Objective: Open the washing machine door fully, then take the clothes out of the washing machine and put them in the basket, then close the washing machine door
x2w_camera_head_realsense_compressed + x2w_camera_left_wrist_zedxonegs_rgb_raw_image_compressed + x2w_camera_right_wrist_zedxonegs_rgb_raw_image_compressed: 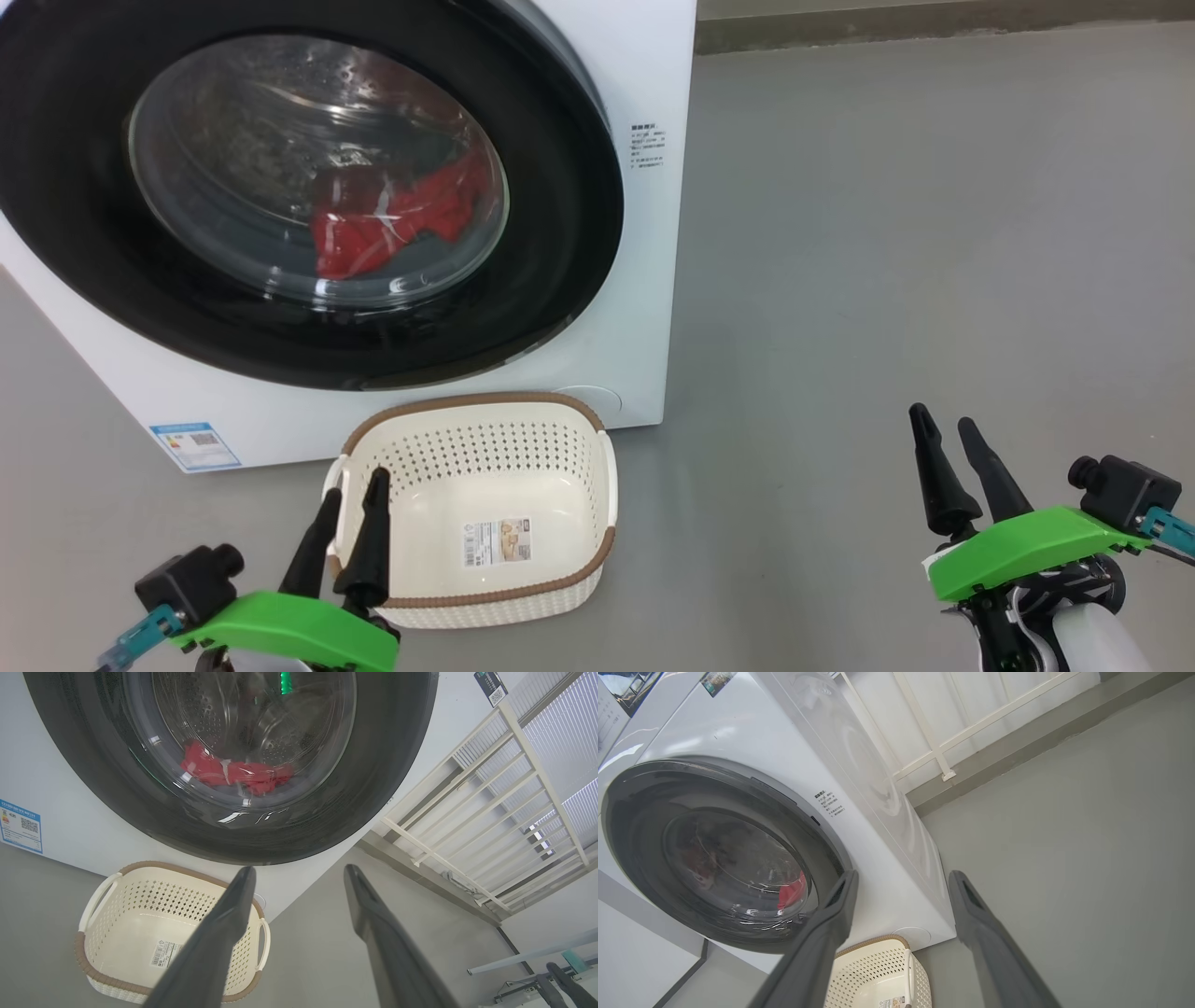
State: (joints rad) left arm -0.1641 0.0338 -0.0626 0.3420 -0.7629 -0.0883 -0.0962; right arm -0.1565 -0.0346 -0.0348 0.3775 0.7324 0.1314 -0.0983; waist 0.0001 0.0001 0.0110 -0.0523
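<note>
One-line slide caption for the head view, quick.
Washing machine door shut, red clothes behind its glass, empty basket in front, left gripper and right gripper open.

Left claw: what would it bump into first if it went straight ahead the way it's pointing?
Probably the black lower rim of the washing machine door, going past the basket rather than into it; depth is hard to judge.
</note>
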